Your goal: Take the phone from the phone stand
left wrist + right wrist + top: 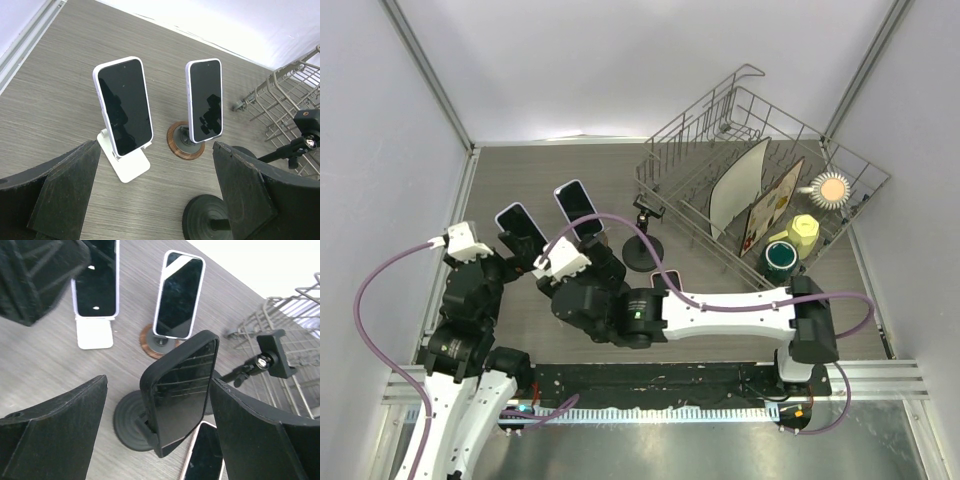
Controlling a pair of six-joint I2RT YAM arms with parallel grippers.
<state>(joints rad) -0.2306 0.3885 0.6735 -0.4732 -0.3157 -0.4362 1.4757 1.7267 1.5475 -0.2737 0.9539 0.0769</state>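
A black-cased phone (180, 387) stands upright on a black round-based stand (127, 427). My right gripper (157, 440) is open, one finger on each side of this phone; its right edge is close to the right finger. In the top view the right gripper (562, 268) hides that phone. My left gripper (155, 200) is open and empty, well above the table; it faces a white-cased phone (124, 106) on a white stand (127, 162) and a second phone (204, 100) on a wood-ringed round stand (182, 145).
A pink-edged phone (205, 452) lies flat on the table by the black stand. A black tripod with an empty clamp (646, 210) stands near the wire dish rack (670, 150), which holds a board, cups and a brush at the right.
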